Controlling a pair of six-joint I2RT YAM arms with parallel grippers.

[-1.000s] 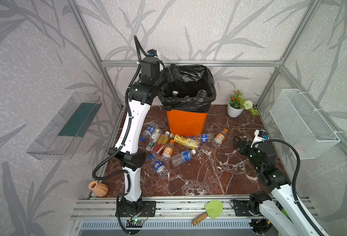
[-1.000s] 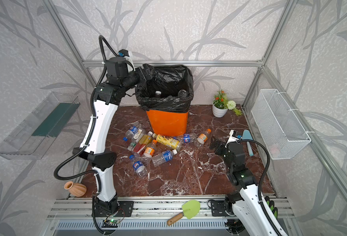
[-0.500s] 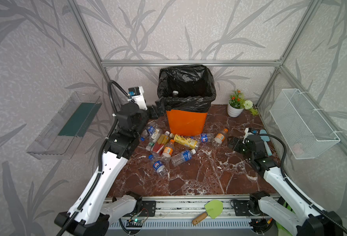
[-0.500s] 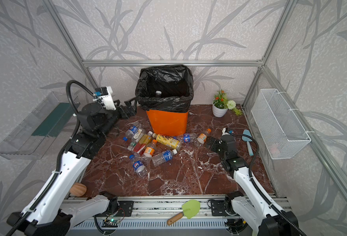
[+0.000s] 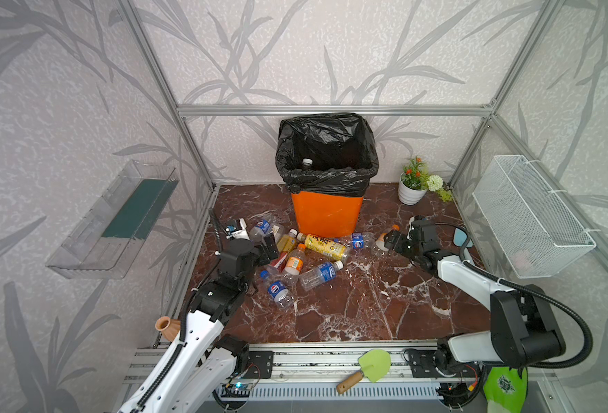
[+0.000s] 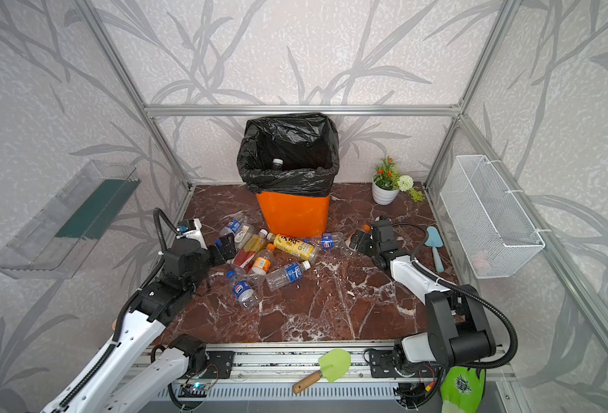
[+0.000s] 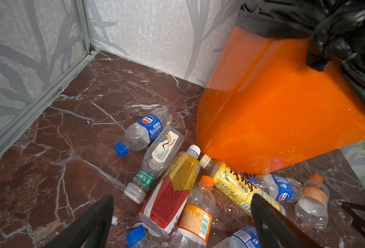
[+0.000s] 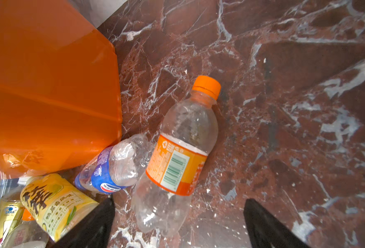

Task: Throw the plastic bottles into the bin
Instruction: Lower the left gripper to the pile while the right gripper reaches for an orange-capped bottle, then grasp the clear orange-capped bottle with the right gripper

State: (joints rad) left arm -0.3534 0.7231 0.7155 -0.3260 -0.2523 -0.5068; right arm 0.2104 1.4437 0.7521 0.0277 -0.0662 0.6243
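The task looks barely begun. One bottle top shows inside the orange bin, low in its black bag; what lies deeper I cannot tell. About nine plastic bottles lie on their sides on the marble table, heaped against the foot of the bin and far below its rim.

The right fingers are spread wide and grip nothing. The orange-capped bottle lies just ahead of them, its base reaching into the gap between the tips and its cap pointing away. Neither finger touches it. Off to one side of the fingers, a crushed blue-label bottle presses against its side, with the bin wall just beyond. I judge this the likely next pick for that arm.

The left fingers are also wide apart and empty, well above the thick of the heap. Between their tips lie a red-and-yellow bottle and an orange-label bottle, side by side. A yellow tea bottle runs past one tip. Beyond the tips lie a green-label bottle and a blue-capped bottle.

Nearly all the work is left, as each bottle needs gripping, lifting above the rim and dropping in.
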